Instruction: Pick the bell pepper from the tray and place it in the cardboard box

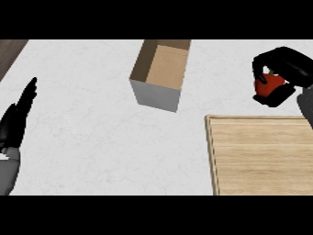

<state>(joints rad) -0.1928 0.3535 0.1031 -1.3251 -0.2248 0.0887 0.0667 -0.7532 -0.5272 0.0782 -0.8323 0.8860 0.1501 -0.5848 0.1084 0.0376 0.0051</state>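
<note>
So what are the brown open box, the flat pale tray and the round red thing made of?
The brown open box looks like cardboard: matte tan, thin flat walls. The flat pale tray seems wooden, with grain lines and a raised rim. The round red thing in the right hand looks like a smooth bell pepper, mostly hidden by fingers.

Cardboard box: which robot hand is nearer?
Right. The right robot hand, curled round the bell pepper, is to the cardboard box's right. The left robot hand rests open farther off, near the view's left edge.
</note>
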